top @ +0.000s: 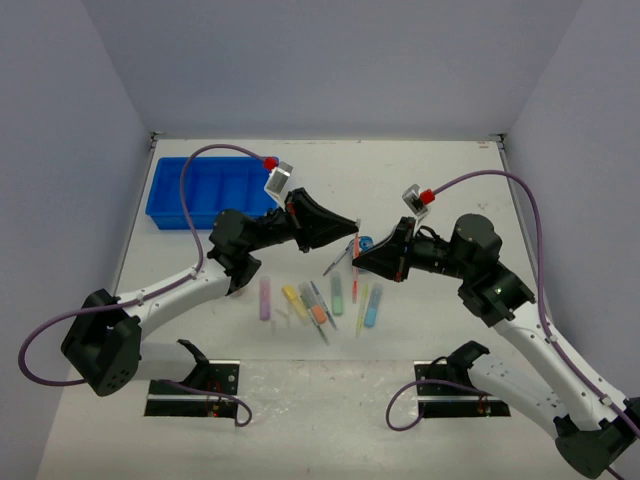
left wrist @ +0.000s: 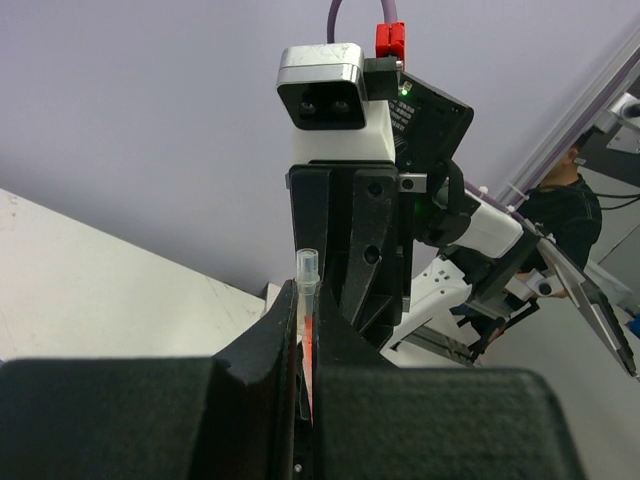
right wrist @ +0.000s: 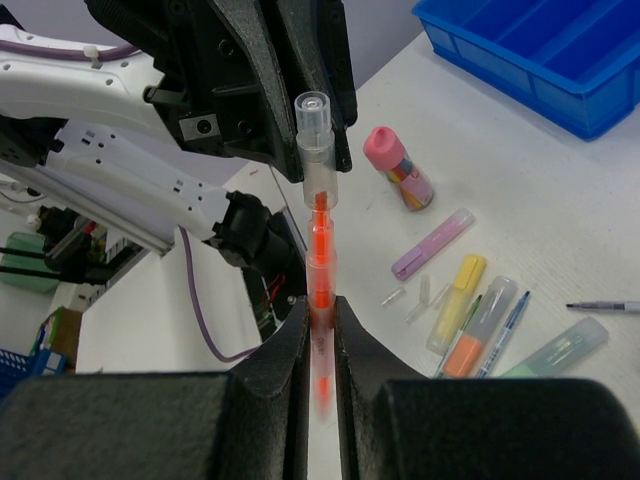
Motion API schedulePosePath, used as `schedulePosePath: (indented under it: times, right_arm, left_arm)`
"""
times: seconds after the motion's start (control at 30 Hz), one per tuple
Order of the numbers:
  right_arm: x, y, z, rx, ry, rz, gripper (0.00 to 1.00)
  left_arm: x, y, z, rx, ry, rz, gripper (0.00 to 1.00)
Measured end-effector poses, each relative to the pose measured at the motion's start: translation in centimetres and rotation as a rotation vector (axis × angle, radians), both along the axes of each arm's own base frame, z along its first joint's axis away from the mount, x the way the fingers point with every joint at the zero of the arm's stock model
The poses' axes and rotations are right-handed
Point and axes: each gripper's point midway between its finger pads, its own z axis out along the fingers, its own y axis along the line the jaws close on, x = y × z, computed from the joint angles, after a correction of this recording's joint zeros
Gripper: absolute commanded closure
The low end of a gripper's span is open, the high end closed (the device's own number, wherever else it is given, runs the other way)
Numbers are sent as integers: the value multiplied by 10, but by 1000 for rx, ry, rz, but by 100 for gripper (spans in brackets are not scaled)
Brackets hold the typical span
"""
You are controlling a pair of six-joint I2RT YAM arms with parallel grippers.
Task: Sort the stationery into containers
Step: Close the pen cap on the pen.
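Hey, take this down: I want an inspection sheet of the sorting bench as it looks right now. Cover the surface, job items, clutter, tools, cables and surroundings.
Surface: white table, no spills seen.
Job's things: blue tray at far left, no pieces seen in it; marker sticks, thin pens, pink-capped bottle and small blue tub loose near the middle.
Clutter: small clear pieces beside the purple marker.
Tools: left tool and right tool both shut on one orange-cored pen, held off the table.
Cables: purple cables arch from each wrist.
Surroundings: plain walls on three sides; a person in dark clothes beyond, in the left wrist view.
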Motion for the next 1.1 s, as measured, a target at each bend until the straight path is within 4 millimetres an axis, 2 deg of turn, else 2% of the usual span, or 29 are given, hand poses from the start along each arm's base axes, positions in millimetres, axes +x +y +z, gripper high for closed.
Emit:
schedulePosePath:
  times: [0.37, 0.63, 1.1]
  right_arm:
    - [3, 3, 7, 14, 19, -3, 100]
    - [13, 5, 14, 24, 20, -33, 100]
    - [22, -4, 20, 16, -9, -139, 100]
  left_arm:
    - [1, 1, 4, -39, 7, 9, 100]
    - [3, -2, 2, -56, 24, 1, 100]
    - [11, 0, 3, -60, -6, 65, 100]
